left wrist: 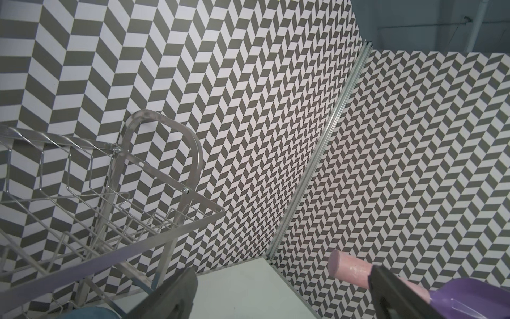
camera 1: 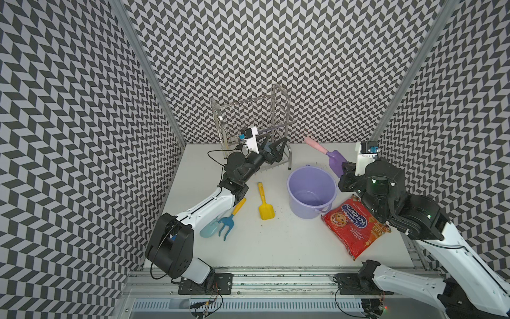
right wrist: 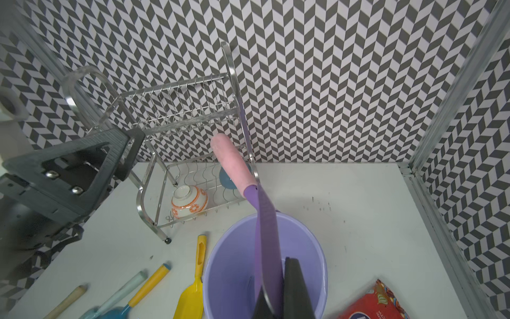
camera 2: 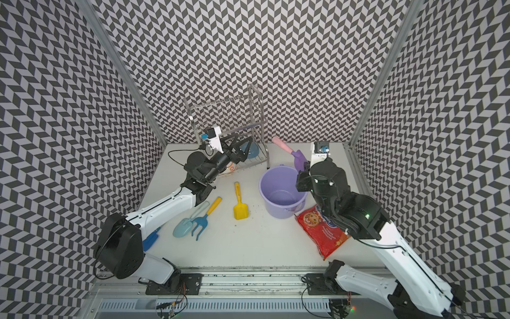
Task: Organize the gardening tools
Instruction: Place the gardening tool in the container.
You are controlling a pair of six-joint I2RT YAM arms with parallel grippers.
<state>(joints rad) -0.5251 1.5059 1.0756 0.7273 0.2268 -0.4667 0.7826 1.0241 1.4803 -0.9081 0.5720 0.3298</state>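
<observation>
My right gripper is shut on the blade of the purple scoop, whose pink handle points up and away towards the back wall. The scoop hangs over the far right rim of the lavender bucket. On the table to the bucket's left lie the yellow scoop, the blue fork with a yellow handle and the pale-blue trowel. My left gripper stands open and empty in front of the rack's upper shelf.
A metal dish rack stands at the back, with an orange-and-white bowl and a blue bowl on its lower shelf. A red snack packet lies right of the bucket, partly under my right arm. A blue object pokes out under my left elbow.
</observation>
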